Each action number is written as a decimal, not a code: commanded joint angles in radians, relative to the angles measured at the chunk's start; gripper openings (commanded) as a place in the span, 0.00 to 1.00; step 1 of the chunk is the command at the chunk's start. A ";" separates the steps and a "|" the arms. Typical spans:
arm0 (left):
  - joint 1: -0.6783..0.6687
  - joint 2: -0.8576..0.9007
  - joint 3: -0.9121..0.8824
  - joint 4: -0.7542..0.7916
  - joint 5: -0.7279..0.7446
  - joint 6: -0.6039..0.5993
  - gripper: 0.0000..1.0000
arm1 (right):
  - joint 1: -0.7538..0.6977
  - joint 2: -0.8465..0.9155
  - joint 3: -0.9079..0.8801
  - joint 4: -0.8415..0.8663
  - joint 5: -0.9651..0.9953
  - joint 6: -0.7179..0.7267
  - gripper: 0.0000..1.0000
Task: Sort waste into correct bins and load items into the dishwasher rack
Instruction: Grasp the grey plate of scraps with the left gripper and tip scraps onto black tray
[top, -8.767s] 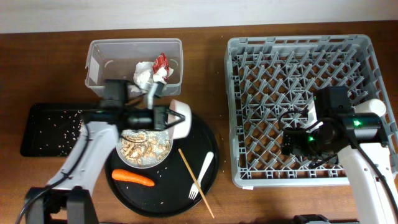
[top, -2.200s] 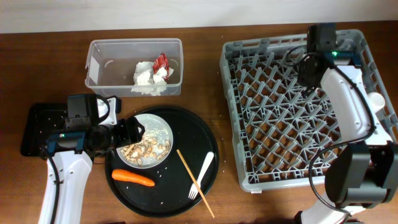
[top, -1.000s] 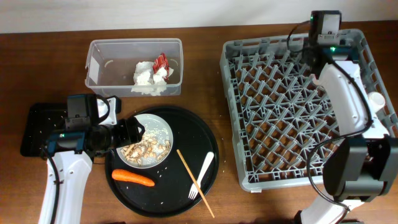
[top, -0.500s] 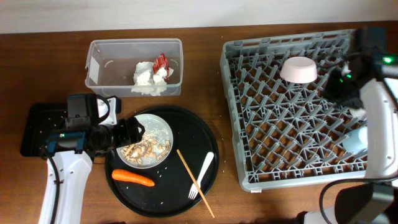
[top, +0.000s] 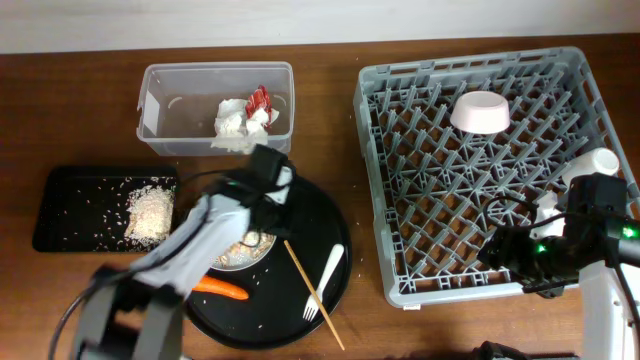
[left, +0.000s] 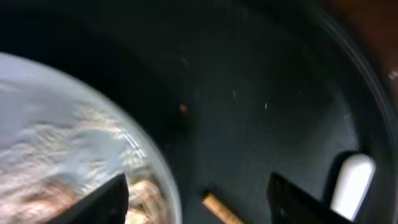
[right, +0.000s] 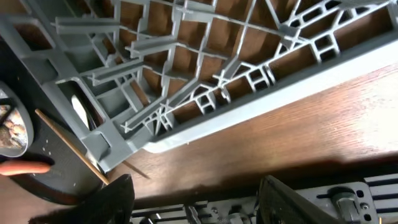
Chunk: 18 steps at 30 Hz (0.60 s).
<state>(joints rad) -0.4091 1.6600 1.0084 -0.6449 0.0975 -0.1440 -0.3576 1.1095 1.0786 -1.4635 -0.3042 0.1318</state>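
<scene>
Brown wooden table (top: 325, 120) carries everything. On the round black tray (top: 312, 218) sits the glossy white plate (left: 56, 118), beige crumbs at its rim, half hidden overhead by the left arm. The left gripper (left: 198, 190) hangs over its edge, fingers spread, empty. Near lie an orange carrot (top: 228, 291), a thin stick (top: 312, 294) and a white fork (top: 328, 275). Right, the grey pegged rack (top: 430, 210) bears an upturned cream bowl (top: 480, 110). The right gripper (right: 196, 190) gapes empty at its near corner.
</scene>
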 joint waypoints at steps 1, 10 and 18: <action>-0.043 0.092 0.002 0.056 -0.080 -0.054 0.67 | -0.002 -0.008 -0.011 -0.006 -0.022 -0.005 0.68; -0.043 0.159 0.002 0.035 -0.125 -0.118 0.17 | -0.002 -0.008 -0.019 0.001 -0.025 -0.005 0.68; -0.042 0.159 0.105 -0.122 -0.192 -0.117 0.01 | -0.002 -0.008 -0.019 0.001 -0.025 -0.005 0.68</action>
<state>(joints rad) -0.4541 1.7950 1.0832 -0.7368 -0.0830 -0.2695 -0.3576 1.1099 1.0626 -1.4624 -0.3164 0.1314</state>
